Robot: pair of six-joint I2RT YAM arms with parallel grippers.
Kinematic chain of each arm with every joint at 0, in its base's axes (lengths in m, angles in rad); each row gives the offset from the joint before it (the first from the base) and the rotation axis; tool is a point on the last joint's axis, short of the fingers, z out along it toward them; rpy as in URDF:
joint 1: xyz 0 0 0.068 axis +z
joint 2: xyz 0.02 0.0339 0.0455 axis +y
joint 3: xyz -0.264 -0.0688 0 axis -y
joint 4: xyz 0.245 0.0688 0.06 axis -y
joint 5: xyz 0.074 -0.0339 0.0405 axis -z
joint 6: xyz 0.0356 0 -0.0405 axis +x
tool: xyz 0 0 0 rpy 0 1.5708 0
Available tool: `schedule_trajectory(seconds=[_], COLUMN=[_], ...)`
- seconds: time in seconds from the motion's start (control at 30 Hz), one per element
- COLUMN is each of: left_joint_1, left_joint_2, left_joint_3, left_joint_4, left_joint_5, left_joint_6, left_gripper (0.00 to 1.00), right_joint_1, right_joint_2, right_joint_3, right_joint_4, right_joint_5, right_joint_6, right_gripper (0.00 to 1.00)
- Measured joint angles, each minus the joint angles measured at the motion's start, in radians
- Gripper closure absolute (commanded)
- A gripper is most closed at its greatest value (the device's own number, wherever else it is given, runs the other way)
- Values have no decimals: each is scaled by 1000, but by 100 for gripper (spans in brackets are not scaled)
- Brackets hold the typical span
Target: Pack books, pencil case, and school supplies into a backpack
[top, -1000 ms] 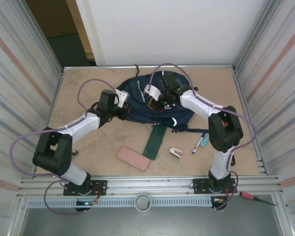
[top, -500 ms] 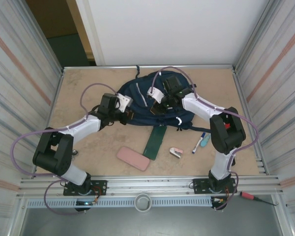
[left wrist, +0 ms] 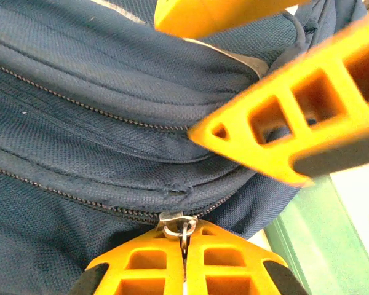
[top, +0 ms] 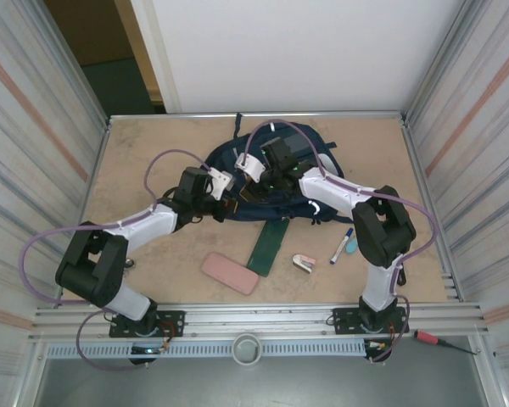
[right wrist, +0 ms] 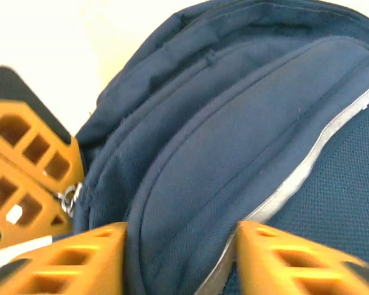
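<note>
While the backpack (top: 225, 161) lies flat toward the far middle of the worktop (top: 144, 144), both arms reach in over its near left part. The left gripper (left wrist: 184, 238) has its jaws closed on the metal zip pull (left wrist: 182, 222) at the end of a zip line along the bag's lower edge. The right gripper (right wrist: 181, 249) hangs just beside it, its jaws standing apart astride a padded fold of the navy fabric; I cannot tell whether they pinch that fold. On the bare worktop in front of the bag, a dark green flat box (top: 269, 244) reaches up to its near edge. The pink pencil case (top: 229, 272) lies left of the box, and the pink-and-white item (top: 304, 263), marker pen (top: 342, 247) and teal item (top: 352, 244) lie to the right
</note>
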Motion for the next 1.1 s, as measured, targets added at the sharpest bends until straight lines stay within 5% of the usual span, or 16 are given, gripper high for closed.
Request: schedule_trajectory(seconds=[0.13, 0.63, 0.7, 0.77, 0.9, 1.1], left_joint_1=[11, 148, 157, 159, 183, 210], left_joint_2=[-3, 52, 76, 85, 85, 84], left_joint_3=[0, 155, 167, 168, 167, 166], left_joint_4=[-5, -107, -106, -106, -104, -106], left_joint_5=[-20, -38, -26, -15, -23, -47], left_joint_6=[1, 66, 69, 68, 53, 34], left_gripper=[100, 100, 100, 100, 100, 100], right_joint_1=[-1, -75, -80, -85, -92, -94], right_joint_2=[-1, -126, -126, -126, -146, -325], right_joint_3=[-5, -143, -143, -138, -129, -253], right_joint_4=[20, 130, 124, 109, 35, -75], right_joint_5=[4, -106, -106, -105, -18, 210], right_joint_6=[-62, -250, -257, -233, -67, 370], right_gripper=[100, 100, 93, 69, 41, 30])
